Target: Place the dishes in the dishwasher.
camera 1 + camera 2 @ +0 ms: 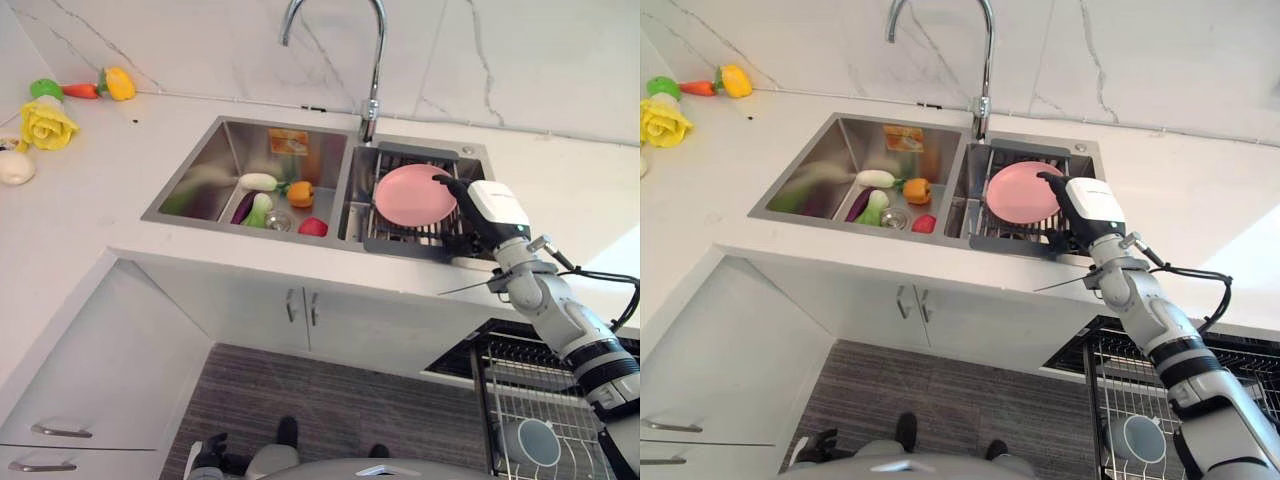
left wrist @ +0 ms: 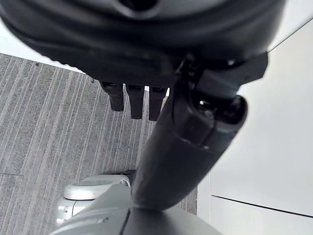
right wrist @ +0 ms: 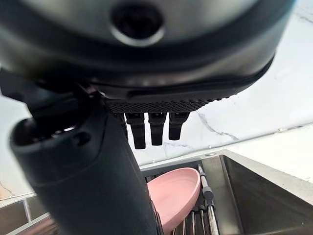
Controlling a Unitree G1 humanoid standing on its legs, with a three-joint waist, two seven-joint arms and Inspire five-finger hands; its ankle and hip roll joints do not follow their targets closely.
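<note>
My right hand point(image 1: 1072, 212) is up at the sink's right basin, fingers straight and relaxed in its wrist view, holding nothing, and the pink plate point(image 1: 413, 194) lies face up on the drying rack point(image 1: 400, 233) right at its fingertips, just toward my left and a touch lower. Its face is turned up, its near rim the edge closest to my thumb, so I judge the grasp comes over that rim. My left hand point(image 2: 132, 100) hangs low over the floor, fingers straight, well away; the dishwasher basket point(image 1: 1120, 385) waits below on my right.
</note>
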